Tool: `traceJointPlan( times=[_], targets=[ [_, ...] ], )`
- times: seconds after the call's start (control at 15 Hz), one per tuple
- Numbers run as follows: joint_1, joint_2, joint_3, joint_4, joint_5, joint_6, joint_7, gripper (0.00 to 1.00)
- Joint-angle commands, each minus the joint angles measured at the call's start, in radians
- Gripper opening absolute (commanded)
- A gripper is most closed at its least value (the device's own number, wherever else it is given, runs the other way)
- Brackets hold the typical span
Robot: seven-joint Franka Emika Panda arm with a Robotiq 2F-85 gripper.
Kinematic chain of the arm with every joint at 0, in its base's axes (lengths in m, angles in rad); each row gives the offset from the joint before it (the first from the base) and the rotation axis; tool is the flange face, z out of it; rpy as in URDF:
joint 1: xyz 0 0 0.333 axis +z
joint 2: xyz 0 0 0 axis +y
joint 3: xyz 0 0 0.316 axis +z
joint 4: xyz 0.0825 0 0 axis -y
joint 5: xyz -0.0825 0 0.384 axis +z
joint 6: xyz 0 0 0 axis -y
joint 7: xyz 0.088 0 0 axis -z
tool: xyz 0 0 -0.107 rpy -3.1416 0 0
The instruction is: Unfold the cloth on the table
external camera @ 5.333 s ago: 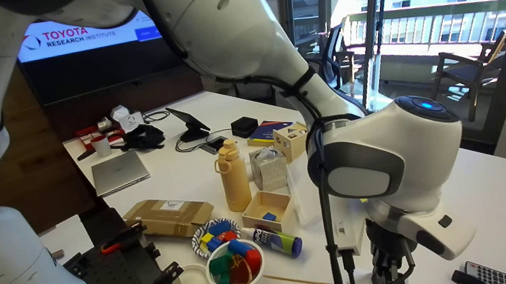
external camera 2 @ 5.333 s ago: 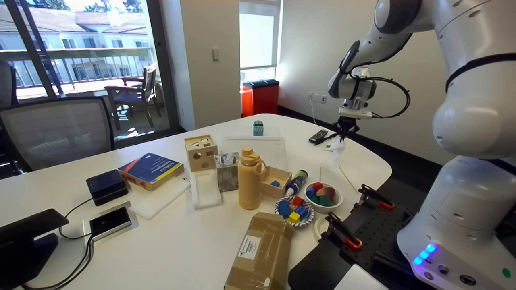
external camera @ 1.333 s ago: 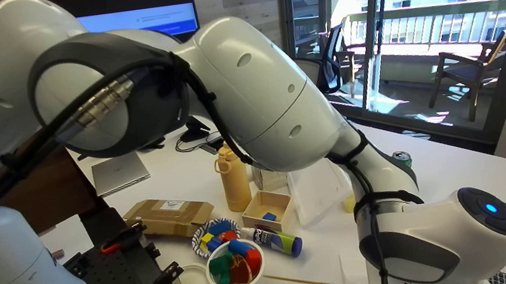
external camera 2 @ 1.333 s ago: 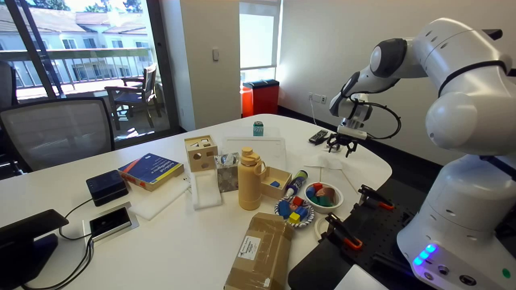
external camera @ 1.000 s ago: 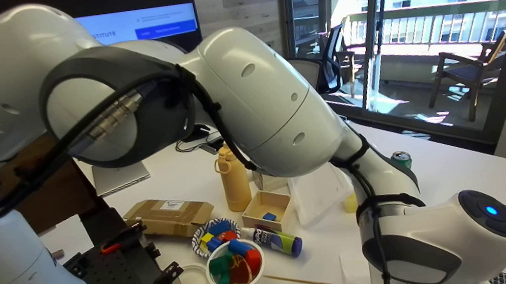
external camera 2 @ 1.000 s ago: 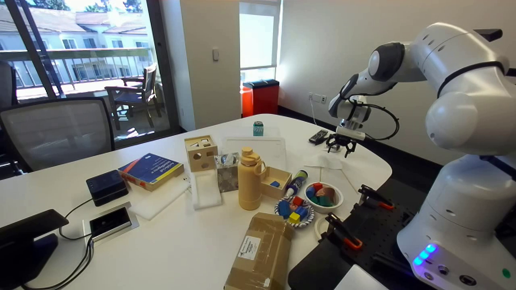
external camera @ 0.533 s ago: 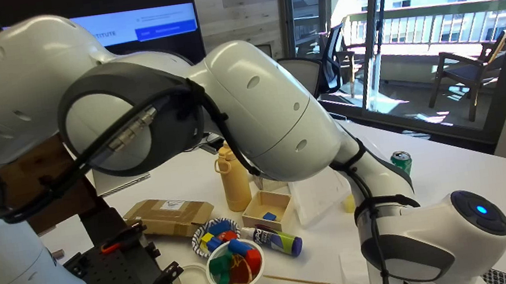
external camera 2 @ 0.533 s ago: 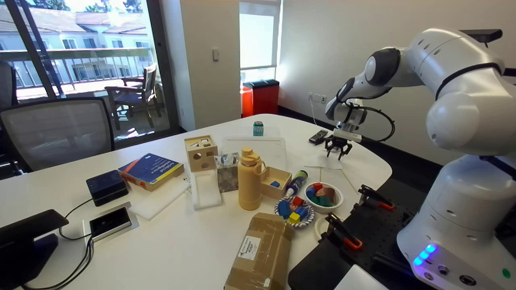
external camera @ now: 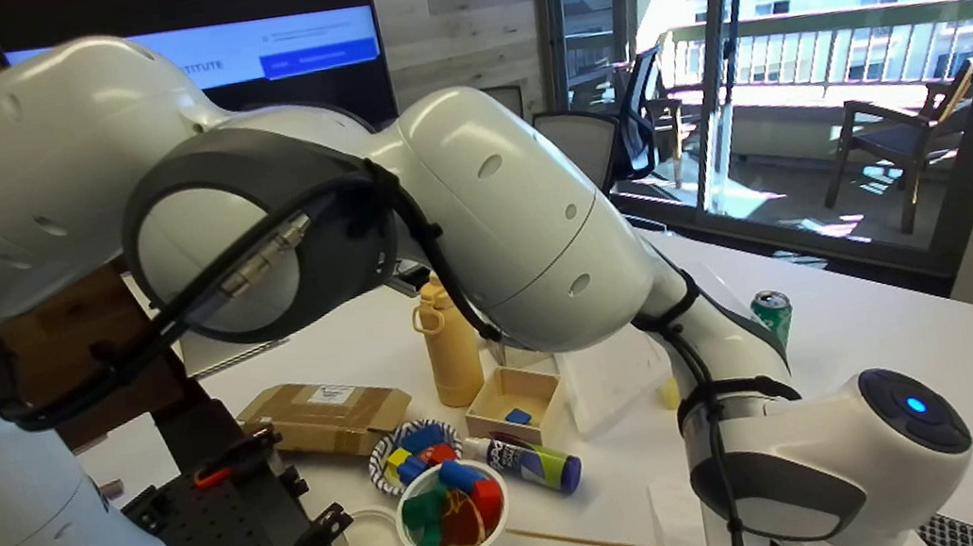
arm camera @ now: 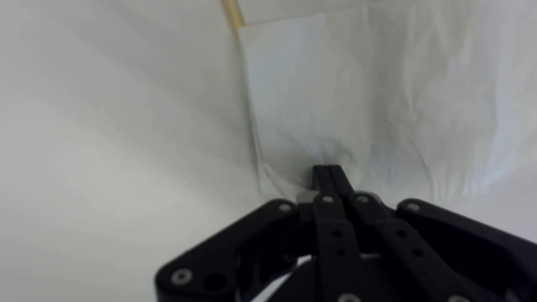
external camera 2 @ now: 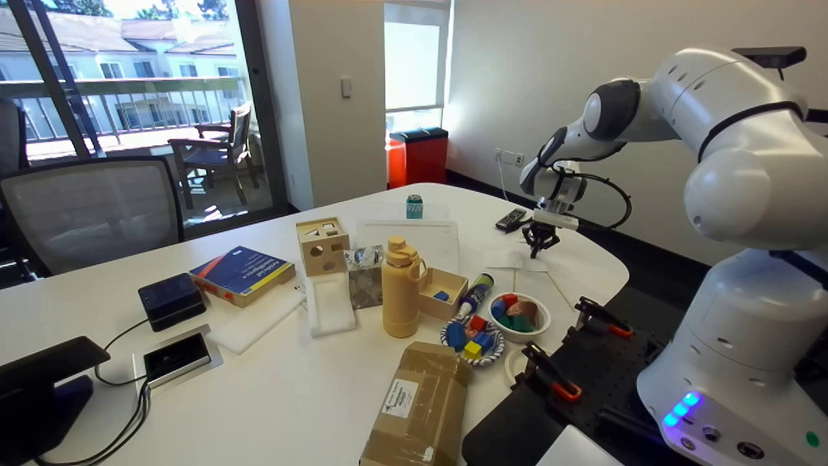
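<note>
The white thin cloth [external camera 2: 504, 259] lies on the white table [external camera 2: 291, 401], near its end. In the wrist view the cloth [arm camera: 302, 84] shows a folded layer with creases and a straight left edge. In an exterior view the cloth [external camera: 675, 513] is mostly hidden behind the arm. My gripper [arm camera: 327, 166] has its two fingertips together at the cloth's near left part, where the fabric puckers around the tips. It seems to pinch the cloth. The gripper [external camera 2: 534, 255] is low at the table in an exterior view.
Thin wooden sticks [external camera 2: 560, 290] lie beside the cloth. A remote [external camera 2: 511, 219] lies behind the gripper. A white bowl of blocks [external camera 2: 546, 317], a marker [external camera 2: 477, 292], a wooden tray [external camera 2: 453, 281] and a yellow bottle [external camera 2: 401, 298] stand nearby. A green can [external camera 2: 414, 207] stands farther off.
About five seconds ago the gripper held the cloth lifted; by 1.3 seconds ago it was open above it. Since then it moved down onto the cloth and its fingers closed.
</note>
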Motion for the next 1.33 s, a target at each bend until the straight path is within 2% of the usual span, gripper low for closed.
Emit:
traceJointPlan(
  times=[0.0,0.33,0.73,1.0,1.27],
  targets=[
    [0.018,-0.024,-0.015,-0.025,-0.006,0.009,0.025,0.00],
    [0.026,-0.068,-0.010,-0.088,0.003,0.083,0.010,0.00],
    [0.024,-0.162,0.039,-0.235,0.020,0.195,-0.039,0.00],
    [-0.025,-0.245,0.112,-0.360,0.054,0.245,-0.112,0.00],
    [-0.113,-0.323,0.209,-0.476,0.104,0.280,-0.235,0.00]
  ],
)
